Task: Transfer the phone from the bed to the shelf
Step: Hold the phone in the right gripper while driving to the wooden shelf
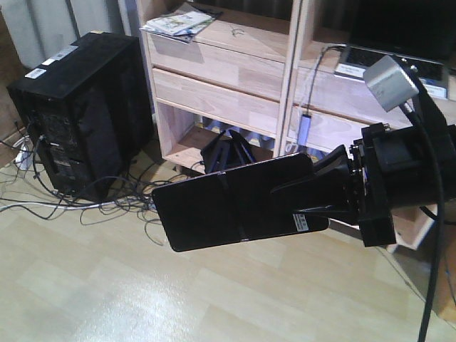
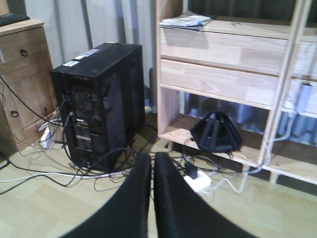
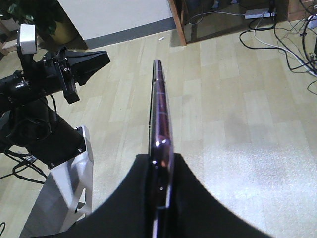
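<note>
While the right claw (image 3: 161, 171) clamped the phone (image 1: 235, 210) by its three-o'clock end, the black slab hung in the air over the pale floor (image 1: 107, 285), apart from the shelf (image 1: 214, 71) at its twelve o'clock. A black computer tower (image 1: 78, 107) stood at ten o'clock. The left claw (image 2: 152, 166) was empty, narrowed to a thin slit.

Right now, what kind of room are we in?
Probably a home room, maybe a study or bedroom: a pale wooden shelf with magazines, a black computer tower amid tangled cables, and laminate floor.
</note>
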